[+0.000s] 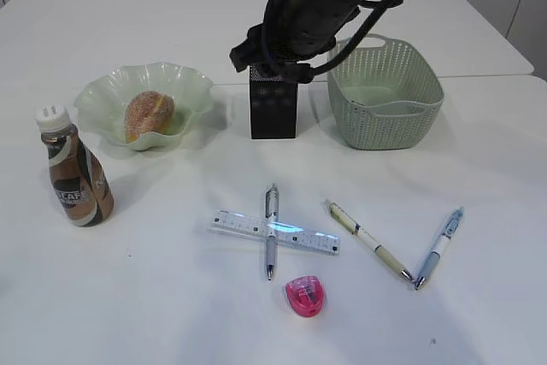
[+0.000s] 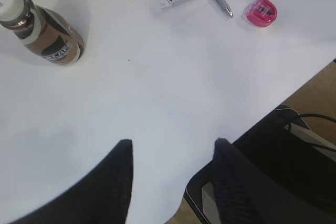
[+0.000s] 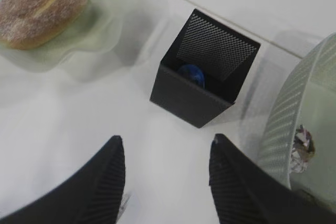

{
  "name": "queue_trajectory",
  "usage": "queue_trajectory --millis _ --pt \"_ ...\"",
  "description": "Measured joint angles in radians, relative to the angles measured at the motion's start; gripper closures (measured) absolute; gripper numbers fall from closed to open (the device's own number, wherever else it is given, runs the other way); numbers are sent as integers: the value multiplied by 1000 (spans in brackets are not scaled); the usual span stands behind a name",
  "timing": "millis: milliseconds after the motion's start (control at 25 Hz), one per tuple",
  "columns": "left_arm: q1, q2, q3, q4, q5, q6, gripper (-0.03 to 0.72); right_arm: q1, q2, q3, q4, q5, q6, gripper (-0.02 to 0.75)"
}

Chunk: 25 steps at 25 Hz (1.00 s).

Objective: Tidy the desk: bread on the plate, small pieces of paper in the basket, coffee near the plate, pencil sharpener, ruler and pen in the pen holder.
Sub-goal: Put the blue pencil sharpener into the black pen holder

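Observation:
The bread (image 1: 149,114) lies on the green wavy plate (image 1: 192,87). The coffee bottle (image 1: 75,173) stands left of the plate. A clear ruler (image 1: 299,236) lies at the front middle with a grey pen (image 1: 271,211) across it. A pink pencil sharpener (image 1: 305,295) lies in front of them. Two more pens (image 1: 369,241) (image 1: 438,248) lie to the right. The black mesh pen holder (image 1: 273,108) holds a blue object (image 3: 190,74). My right gripper (image 3: 167,142) is open and empty above the table just in front of the holder. My left gripper (image 2: 173,145) is open and empty over the table's front edge.
The green basket (image 1: 385,96) stands right of the pen holder, with a crumpled paper (image 3: 302,148) inside. In the left wrist view the table edge runs past a dark frame (image 2: 283,171) below. The right arm (image 1: 308,6) hangs over the holder.

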Motion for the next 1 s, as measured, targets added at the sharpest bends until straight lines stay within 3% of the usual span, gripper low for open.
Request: queue_trajectory --millis 200,280,320,760,1000 --pt "0 0 0 -3 0 0 347 0 -27 0 139 89 -143 325" --pt "0 0 0 -4 0 0 347 0 -27 0 139 89 -143 325" --pt "0 0 0 -6 0 0 347 0 -65 0 191 171 -203 325" --pt "0 0 0 -6 0 0 347 0 -116 0 236 489 -242 326" --pt "0 0 0 -8 0 0 347 0 -124 0 252 535 -249 326"
